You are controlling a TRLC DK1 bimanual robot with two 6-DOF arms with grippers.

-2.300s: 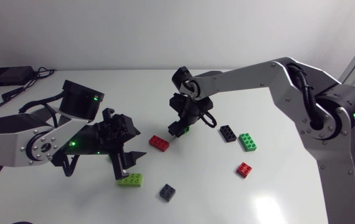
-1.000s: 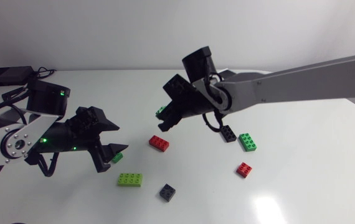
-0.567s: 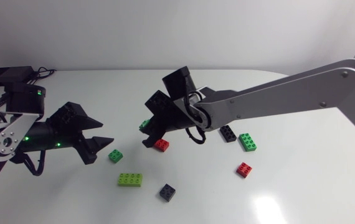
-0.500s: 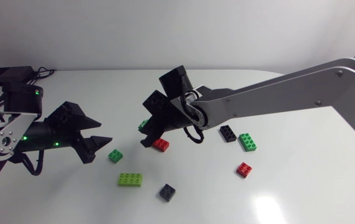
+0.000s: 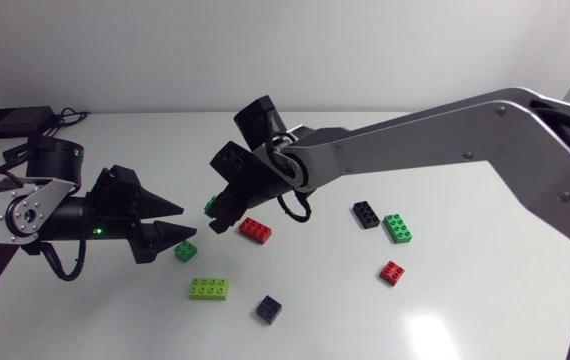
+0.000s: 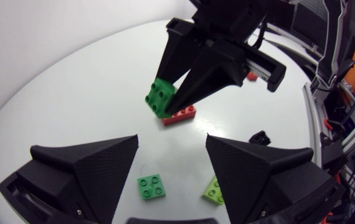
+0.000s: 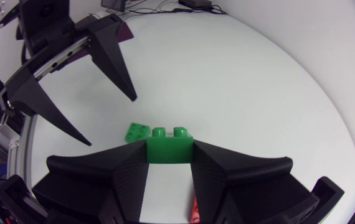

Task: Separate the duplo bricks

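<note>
The right claw (image 5: 221,213) is gripping a green brick (image 7: 169,149) between both fingers, seemingly lifted off the table (image 5: 465,300), just beside the red brick (image 5: 256,230) on its left-edge side. The left claw (image 5: 185,222) is gaping wide and empty and pointing at it from the left edge. A small green brick (image 5: 185,251) is lying just under the left claw's tips. The held brick is probably needing a bare spot apart from both.

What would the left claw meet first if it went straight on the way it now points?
Probably the right claw and the green brick it holds, ahead of the open left claw; the red brick lies just beyond them. The small green brick seems to lie lower, though depth is unclear.
</note>
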